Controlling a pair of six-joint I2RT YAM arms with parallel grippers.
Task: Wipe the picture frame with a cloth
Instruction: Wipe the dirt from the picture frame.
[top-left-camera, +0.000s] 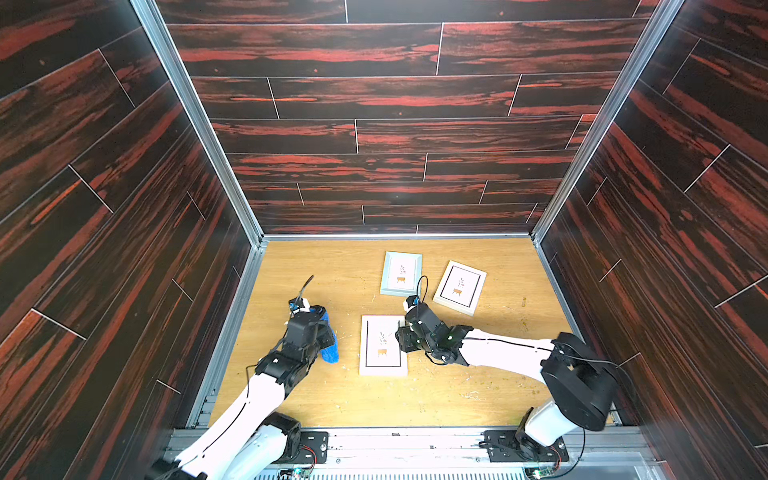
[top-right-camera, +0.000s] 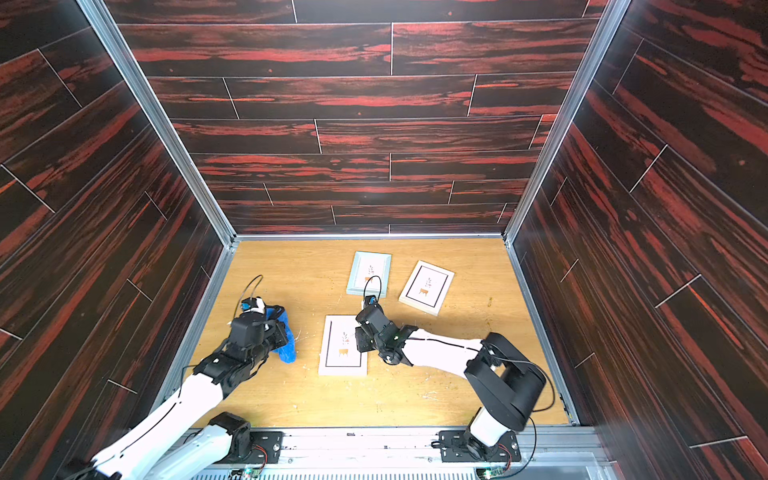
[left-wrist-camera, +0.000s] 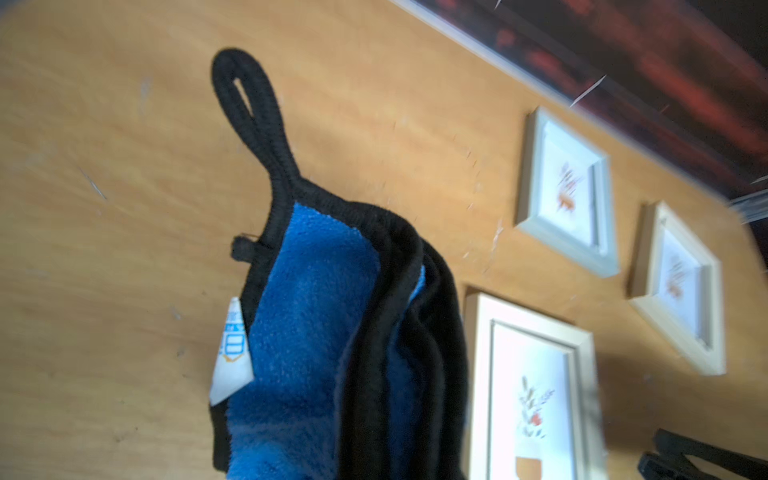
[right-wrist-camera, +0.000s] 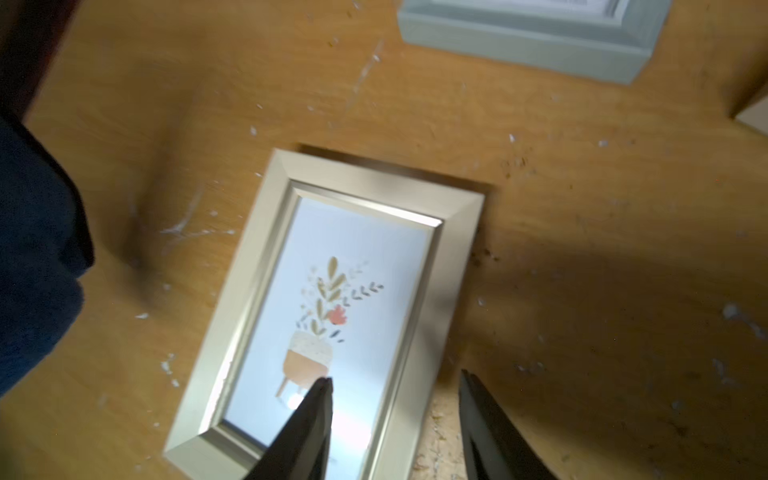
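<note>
I have my left tool (top-left-camera: 323, 330) clamped on the blue cloth (top-left-camera: 331, 353), my right tool (right-wrist-camera: 395, 380) spread apart over the right rail of the near cream picture frame (top-left-camera: 382, 365).

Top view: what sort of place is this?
Probably a lab robot cell, not a home: printed wood panels on aluminium rails box in a tabletop, with the left arm and right arm bolted at its front edge.

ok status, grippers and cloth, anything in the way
Left gripper shut on cloth, bunched, beside nearest frame. Right gripper open, straddling that frame's edge, possibly in the wipe path. Pale blue frame, tilted white frame farther back, apart.
</note>
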